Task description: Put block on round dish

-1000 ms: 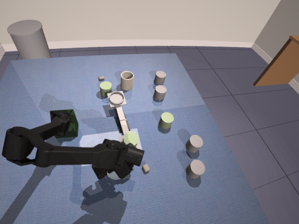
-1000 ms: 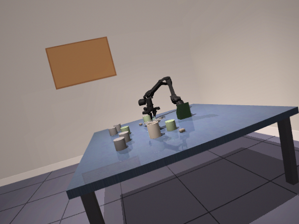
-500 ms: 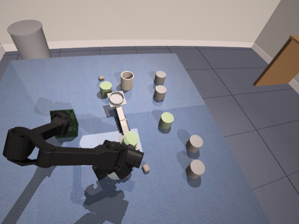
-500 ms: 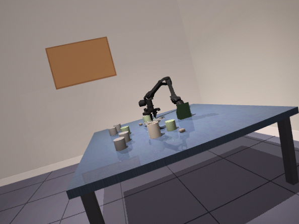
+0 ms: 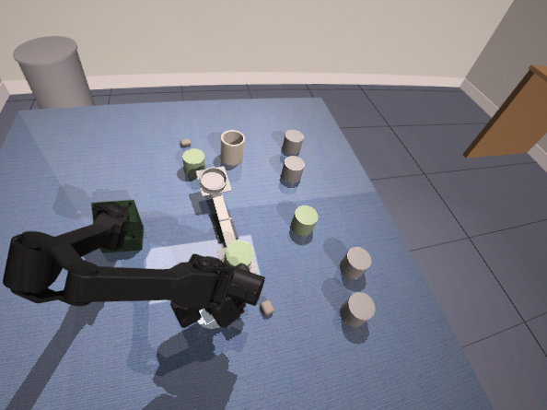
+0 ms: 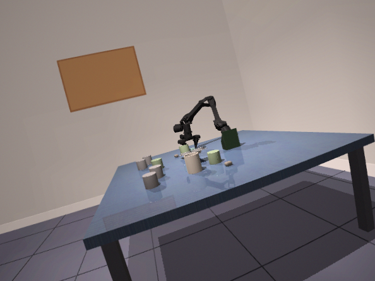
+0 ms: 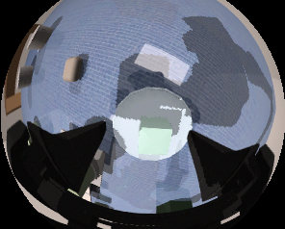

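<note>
My gripper (image 5: 205, 320) (image 6: 190, 144) (image 7: 147, 130) is open, its fingers low on either side of the pale green block (image 7: 155, 139). The block lies on the round dish (image 5: 212, 323) (image 7: 132, 103), with space between it and both fingertips. A green cup (image 5: 239, 253) (image 6: 184, 149) stands on the near end of the balance (image 5: 221, 208), close beside the arm. The far pan (image 5: 213, 180) of the balance is empty and raised above the table. Another green cup (image 5: 193, 162) (image 6: 214, 157) stands on the table beside that pan. No cup is above the dish.
A third green cup (image 5: 304, 222) (image 6: 156, 163) stands right of the balance. Several grey cylinders (image 5: 355, 263) (image 6: 150, 181) stand farther right. A tan open container (image 5: 232, 152) (image 6: 193, 163) is near the far pan. One small tan block (image 5: 267, 308) (image 7: 73, 69) lies near the dish, another (image 5: 185, 143) farther back.
</note>
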Available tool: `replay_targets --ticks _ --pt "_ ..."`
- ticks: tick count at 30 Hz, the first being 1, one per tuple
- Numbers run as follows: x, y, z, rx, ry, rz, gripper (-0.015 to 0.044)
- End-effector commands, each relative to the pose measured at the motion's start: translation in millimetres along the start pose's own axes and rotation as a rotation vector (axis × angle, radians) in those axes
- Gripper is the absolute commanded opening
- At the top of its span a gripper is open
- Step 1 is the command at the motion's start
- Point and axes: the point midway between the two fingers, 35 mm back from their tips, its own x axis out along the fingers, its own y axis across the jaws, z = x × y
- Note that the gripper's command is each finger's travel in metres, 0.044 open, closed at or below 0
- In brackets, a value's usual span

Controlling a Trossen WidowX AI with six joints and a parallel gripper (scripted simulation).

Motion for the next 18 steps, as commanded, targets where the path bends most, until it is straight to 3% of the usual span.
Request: replay_targets --ticks 1,18 --pt "-9 1 2 0.012 -0.006 0.003 0.044" --pt "-86 -4 -5 -0.056 0.038 -0.016 0.044"
